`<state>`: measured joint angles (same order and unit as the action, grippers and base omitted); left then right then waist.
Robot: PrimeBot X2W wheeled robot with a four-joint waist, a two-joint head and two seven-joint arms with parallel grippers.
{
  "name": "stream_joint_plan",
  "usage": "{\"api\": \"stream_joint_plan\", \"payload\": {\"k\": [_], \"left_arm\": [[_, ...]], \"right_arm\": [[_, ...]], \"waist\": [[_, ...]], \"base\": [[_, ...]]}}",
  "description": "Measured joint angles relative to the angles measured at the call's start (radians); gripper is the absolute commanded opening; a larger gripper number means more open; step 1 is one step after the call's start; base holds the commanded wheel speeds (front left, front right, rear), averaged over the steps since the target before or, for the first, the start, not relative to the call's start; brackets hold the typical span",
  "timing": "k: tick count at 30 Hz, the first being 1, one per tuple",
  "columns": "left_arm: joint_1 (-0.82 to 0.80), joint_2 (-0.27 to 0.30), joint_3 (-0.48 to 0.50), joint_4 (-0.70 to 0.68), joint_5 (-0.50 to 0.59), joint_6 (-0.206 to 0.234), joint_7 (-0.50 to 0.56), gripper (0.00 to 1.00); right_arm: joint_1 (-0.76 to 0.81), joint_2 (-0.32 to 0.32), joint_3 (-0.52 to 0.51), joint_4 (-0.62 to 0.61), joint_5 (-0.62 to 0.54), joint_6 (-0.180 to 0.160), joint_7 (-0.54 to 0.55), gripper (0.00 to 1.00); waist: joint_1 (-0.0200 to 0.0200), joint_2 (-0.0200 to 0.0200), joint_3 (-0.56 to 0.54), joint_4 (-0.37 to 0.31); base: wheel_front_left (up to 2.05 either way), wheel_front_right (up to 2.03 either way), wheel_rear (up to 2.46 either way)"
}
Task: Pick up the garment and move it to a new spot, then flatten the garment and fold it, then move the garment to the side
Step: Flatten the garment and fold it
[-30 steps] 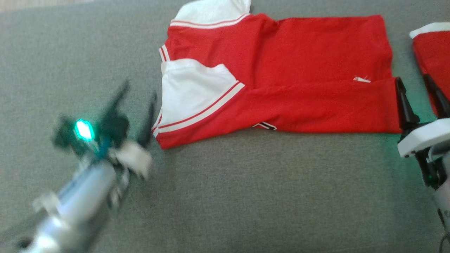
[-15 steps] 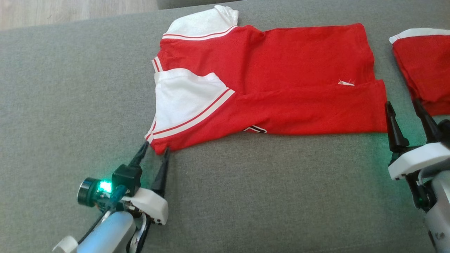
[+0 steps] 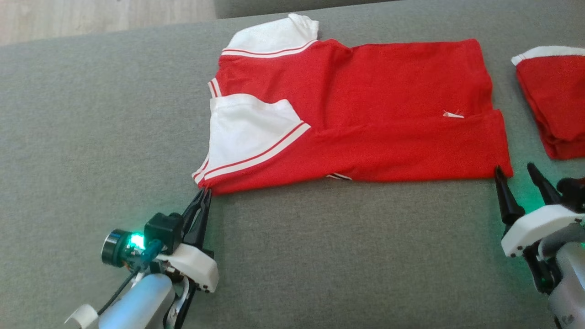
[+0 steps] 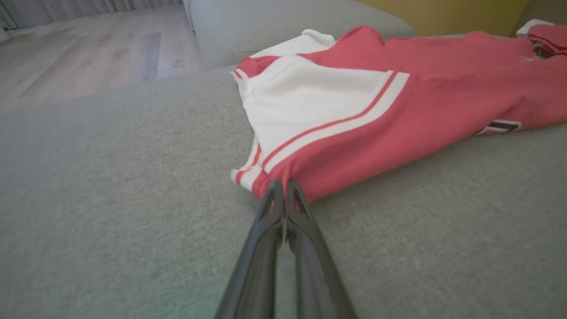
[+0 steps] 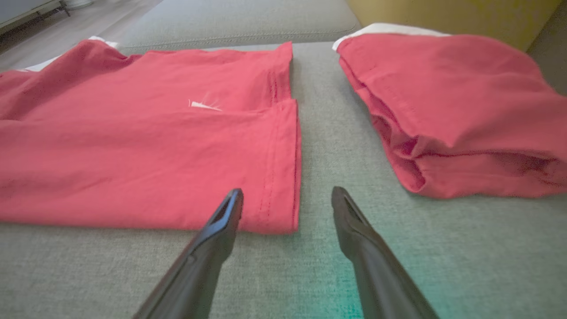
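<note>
The garment (image 3: 388, 105), a red jersey with white sleeves, is lying flat and folded lengthwise on the grey sofa cushion (image 3: 320, 256), reaching from the middle toward the cushion's far edge. A second folded red garment (image 3: 553, 114) is sitting apart from it by the right edge.

The left gripper (image 3: 204, 194) is resting low at the jersey's near sleeve-end corner. Its fingers are pressed together on that corner and appear to be pinching the striped hem. The right gripper (image 3: 514, 168) is moving in at the near hem-end corner with its fingers spread, one tip touching the cloth edge.

The jersey is looking light, thin and limp, so it is likely going to sag and drag between any two holds. The two near corners are the sensible places to take it, pinching all the layers together; a shallow bite is risking one layer slipping free and the fold opening.
</note>
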<state>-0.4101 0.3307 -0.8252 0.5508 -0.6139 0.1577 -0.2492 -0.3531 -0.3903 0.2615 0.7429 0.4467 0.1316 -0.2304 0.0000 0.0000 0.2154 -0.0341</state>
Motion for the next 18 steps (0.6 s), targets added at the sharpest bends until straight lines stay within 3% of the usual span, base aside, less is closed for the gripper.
{"api": "stream_joint_plan", "payload": {"k": [4, 6, 8, 9, 18], "left_arm": [[0.007, 0.005, 0.015, -0.026, 0.008, 0.000, 0.000, 0.00], [0.016, 0.006, 0.018, -0.038, 0.008, 0.001, 0.000, 0.00], [0.029, 0.007, 0.021, -0.050, 0.008, 0.003, 0.000, 0.00], [0.037, 0.008, 0.024, -0.056, 0.008, 0.007, 0.000, 0.00], [0.118, 0.010, 0.055, -0.122, 0.028, 0.016, 0.000, 0.00]], "right_arm": [[-0.002, 0.000, 0.019, 0.051, 0.032, 0.000, 0.033, 0.98], [-0.006, 0.000, 0.036, 0.068, 0.047, 0.000, 0.054, 0.75], [-0.006, -0.001, 0.056, 0.076, 0.066, 0.000, 0.064, 0.18], [-0.006, -0.001, 0.065, 0.077, 0.077, 0.000, 0.066, 0.00], [-0.007, -0.045, 0.143, 0.074, 0.144, 0.000, 0.062, 0.00]], "waist": [[0.0000, 0.0000, -0.008, 0.021], [0.0000, 0.0000, -0.011, 0.029], [0.0000, 0.0000, -0.012, 0.035], [0.0000, 0.0000, -0.013, 0.038], [0.0000, 0.0000, -0.040, 0.055]], "base": [[0.00, 0.00, 0.00], [0.00, 0.00, 0.00], [0.00, 0.00, 0.00], [0.00, 0.00, 0.00], [0.00, 0.00, 0.00]]}}
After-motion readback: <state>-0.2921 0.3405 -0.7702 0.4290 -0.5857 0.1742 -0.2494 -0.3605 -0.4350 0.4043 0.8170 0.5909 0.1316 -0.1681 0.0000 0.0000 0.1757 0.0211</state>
